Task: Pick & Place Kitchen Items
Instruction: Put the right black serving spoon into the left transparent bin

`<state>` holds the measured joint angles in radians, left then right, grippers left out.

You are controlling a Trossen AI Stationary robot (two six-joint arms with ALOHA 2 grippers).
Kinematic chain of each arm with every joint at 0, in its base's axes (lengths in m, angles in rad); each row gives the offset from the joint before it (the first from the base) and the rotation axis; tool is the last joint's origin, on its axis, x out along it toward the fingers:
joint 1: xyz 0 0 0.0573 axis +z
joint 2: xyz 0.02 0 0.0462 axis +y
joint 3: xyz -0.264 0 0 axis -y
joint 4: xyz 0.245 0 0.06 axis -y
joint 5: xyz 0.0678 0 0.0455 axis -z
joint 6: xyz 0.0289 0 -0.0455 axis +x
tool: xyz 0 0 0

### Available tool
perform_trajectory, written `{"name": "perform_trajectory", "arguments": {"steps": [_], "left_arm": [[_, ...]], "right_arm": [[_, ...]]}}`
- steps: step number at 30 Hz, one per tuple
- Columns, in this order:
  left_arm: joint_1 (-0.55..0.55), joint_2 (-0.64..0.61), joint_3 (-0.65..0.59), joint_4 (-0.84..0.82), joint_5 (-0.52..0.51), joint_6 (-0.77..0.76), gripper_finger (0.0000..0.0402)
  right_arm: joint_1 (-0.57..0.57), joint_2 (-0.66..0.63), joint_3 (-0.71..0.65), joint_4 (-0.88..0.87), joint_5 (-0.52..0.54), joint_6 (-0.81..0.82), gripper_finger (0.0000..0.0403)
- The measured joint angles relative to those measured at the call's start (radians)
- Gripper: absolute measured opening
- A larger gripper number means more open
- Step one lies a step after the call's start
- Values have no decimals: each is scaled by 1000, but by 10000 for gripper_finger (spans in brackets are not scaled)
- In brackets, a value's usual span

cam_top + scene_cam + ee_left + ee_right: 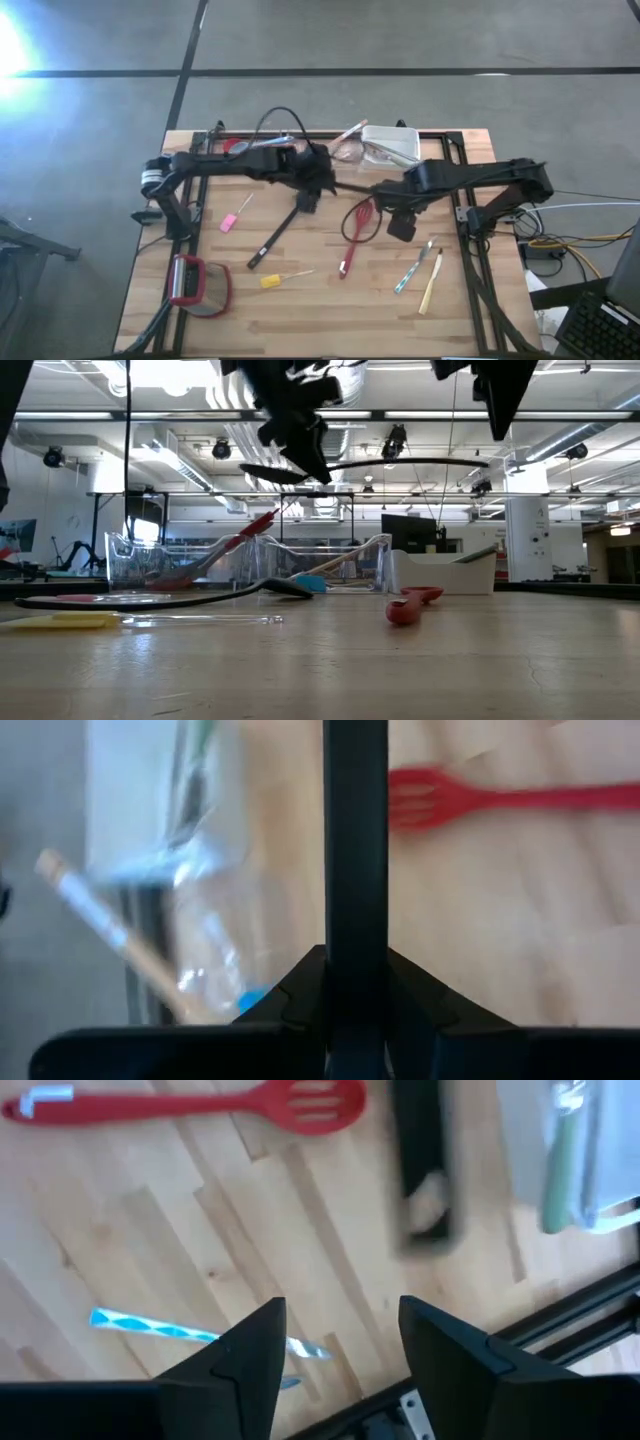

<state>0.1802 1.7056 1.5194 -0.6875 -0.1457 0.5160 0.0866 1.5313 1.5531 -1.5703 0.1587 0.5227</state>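
The left gripper (318,185), clamped on a black spoon (340,466), carries it above the table near the clear tub (352,150), awaiting release; right gripper (335,1345) hovers apart.

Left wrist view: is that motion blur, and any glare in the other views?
Left wrist view: background smeared, clear tub and red slotted spatula soft, while the black utensil in the left gripper stays sharp. High view: blown-out glare at the left edge. Low view: bright ceiling lights, arms silhouetted. Right wrist view: the black utensil is blurred.
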Motion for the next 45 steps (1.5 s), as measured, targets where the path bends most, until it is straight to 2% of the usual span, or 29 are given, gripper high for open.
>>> {"name": "perform_trajectory", "arguments": {"steps": [4,7,14,19,22,24,37,45], "left_arm": [[82,-93,-111,47,3,5,69],[169,-201,-212,90,75,28,69],[445,-463,-482,243,457,100,69],[621,-563,-642,314,609,151,69],[705,-569,-710,409,729,121,69],[747,-551,-745,463,768,112,69],[938,-364,-774,553,824,117,69],[971,-334,-770,587,889,113,69]], "right_arm": [[8,-77,-5,0,50,37,190],[11,-132,-17,6,96,64,184],[12,-213,-37,52,182,99,173],[12,-222,-38,88,185,76,167],[11,-209,-39,120,185,47,164],[11,-198,-39,141,184,32,161],[11,-145,-39,143,182,-29,141],[11,-157,-39,138,182,-30,128]]}}
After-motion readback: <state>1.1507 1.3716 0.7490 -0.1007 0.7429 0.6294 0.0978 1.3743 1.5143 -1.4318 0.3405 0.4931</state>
